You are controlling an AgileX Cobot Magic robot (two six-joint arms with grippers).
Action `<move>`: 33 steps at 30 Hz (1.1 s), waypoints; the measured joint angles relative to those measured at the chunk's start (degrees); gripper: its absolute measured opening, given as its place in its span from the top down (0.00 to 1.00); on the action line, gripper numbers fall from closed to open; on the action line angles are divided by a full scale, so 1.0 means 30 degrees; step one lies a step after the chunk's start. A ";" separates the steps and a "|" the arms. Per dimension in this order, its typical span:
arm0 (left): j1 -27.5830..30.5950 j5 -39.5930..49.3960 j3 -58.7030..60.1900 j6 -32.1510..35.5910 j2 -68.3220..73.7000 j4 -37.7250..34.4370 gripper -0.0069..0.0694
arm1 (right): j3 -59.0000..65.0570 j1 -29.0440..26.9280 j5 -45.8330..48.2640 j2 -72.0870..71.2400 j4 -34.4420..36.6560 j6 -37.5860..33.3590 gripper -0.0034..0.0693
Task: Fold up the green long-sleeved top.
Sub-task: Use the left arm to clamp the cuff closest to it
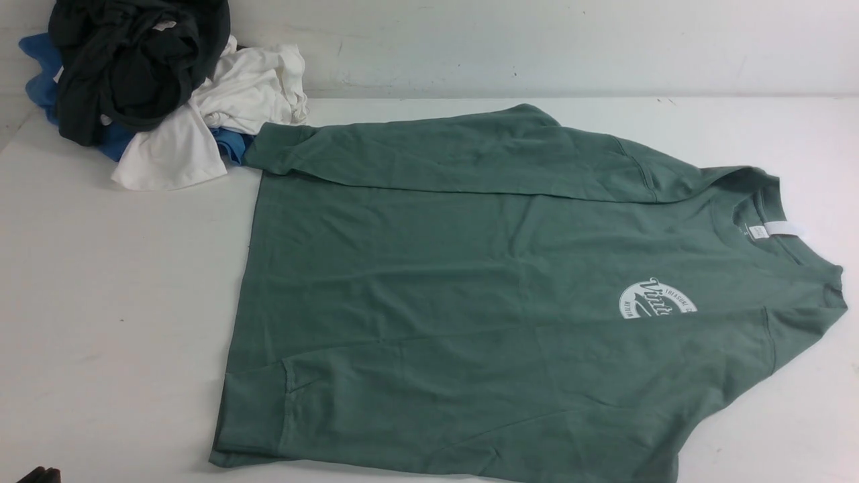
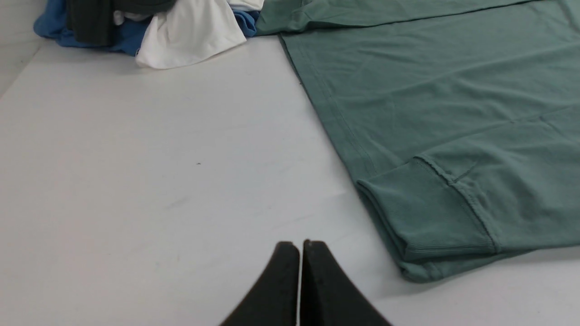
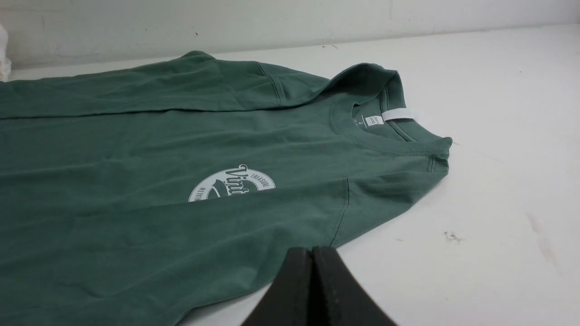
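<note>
The green long-sleeved top (image 1: 470, 282) lies flat on the white table, collar and white neck label (image 1: 772, 229) to the right, hem to the left. Both sleeves are folded in over the body, and the near sleeve half covers the white round logo (image 1: 654, 302). My left gripper (image 2: 300, 246) is shut and empty, over bare table a short way from the near ribbed cuff (image 2: 421, 217). My right gripper (image 3: 312, 251) is shut and empty at the edge of the near shoulder of the top (image 3: 136, 181). Neither gripper shows in the front view beyond a dark tip at the bottom left corner.
A pile of other clothes sits at the back left: a black garment (image 1: 134, 60), a white one (image 1: 221, 114) and a blue one (image 1: 40, 74), touching the far cuff of the top. A white wall (image 1: 537, 40) runs behind the table (image 1: 100, 302).
</note>
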 joint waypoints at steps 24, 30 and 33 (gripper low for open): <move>0.0000 -1.7216 0.0130 -0.3005 0.0000 0.0272 0.92 | 0.0123 0.0000 -1.8202 0.0000 0.0090 0.3275 0.97; 0.0000 -1.7879 -0.2886 -0.4524 0.2886 0.0272 0.92 | -0.3860 0.0000 -1.5990 0.2416 -0.2263 0.3646 0.97; 0.0000 -1.5483 -0.6264 -0.4523 0.6134 0.0272 0.92 | -0.6731 0.0000 -1.3337 0.5525 -0.4885 0.3646 0.97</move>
